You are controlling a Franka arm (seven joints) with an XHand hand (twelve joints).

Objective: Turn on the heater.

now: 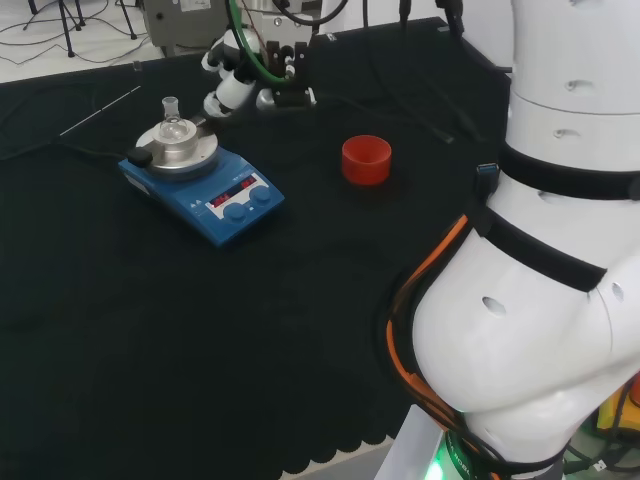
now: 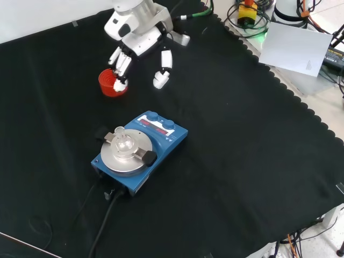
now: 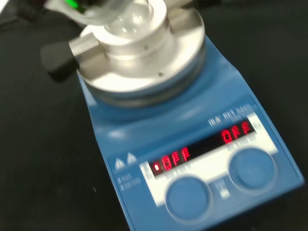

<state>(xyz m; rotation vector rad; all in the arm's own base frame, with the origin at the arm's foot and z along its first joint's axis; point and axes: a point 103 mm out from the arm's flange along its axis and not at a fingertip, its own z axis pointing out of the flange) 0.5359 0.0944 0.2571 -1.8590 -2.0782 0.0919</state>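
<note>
The blue heater (image 2: pixel 141 150) sits near the middle of the table (image 2: pixel 258 161) in the front view, a small clear flask (image 2: pixel 125 142) on its round metal plate (image 2: pixel 127 157). Its two blue knobs (image 3: pixel 252 168) face the wrist camera. The robot hand (image 2: pixel 141 45) hangs high above the heater, fingers (image 2: pixel 162 70) relaxed and spread, holding nothing. A red ribbed ring (image 2: pixel 112 83) lies well away from the fingertips.
</note>
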